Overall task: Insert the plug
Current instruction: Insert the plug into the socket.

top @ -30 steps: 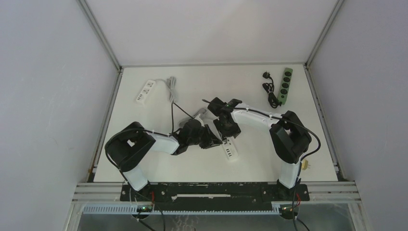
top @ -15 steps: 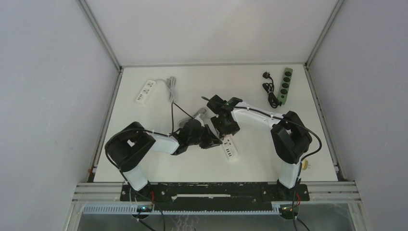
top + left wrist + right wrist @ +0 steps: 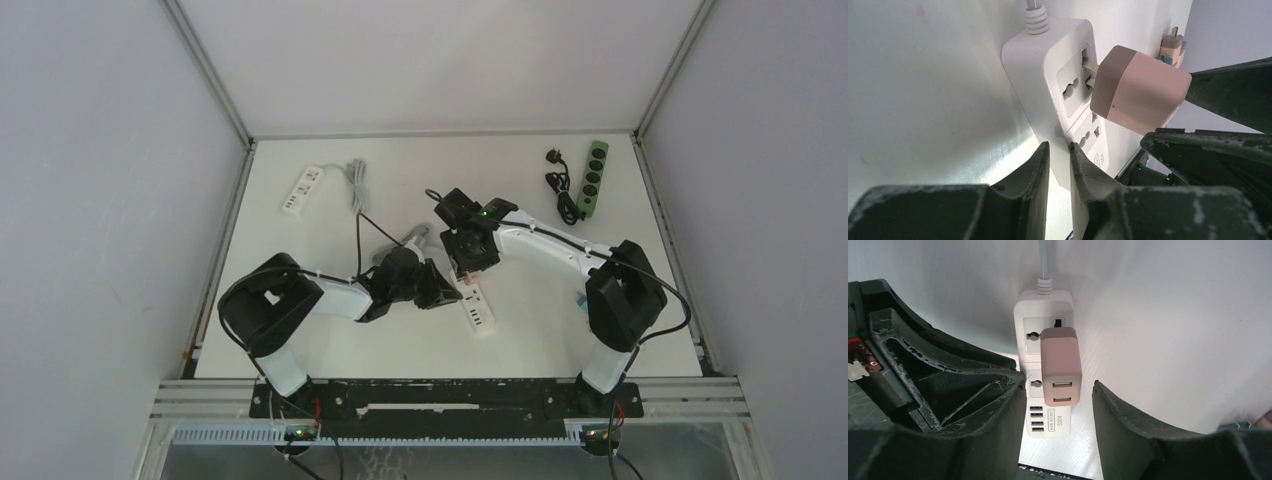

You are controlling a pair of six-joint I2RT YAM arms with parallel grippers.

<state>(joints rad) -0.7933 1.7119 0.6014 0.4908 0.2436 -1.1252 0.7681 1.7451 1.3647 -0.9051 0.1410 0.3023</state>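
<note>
While plug [image 3: 1060, 365] sits half-seated in strip [image 3: 1043, 305], right gripper [image 3: 1058, 387] is spread around it, left gripper [image 3: 1059, 150] pressed together; next: push home.

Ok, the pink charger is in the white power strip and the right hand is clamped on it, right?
Not clamped: the right wrist view shows the right hand open, fingers clear of the pink charger in the white power strip.
</note>
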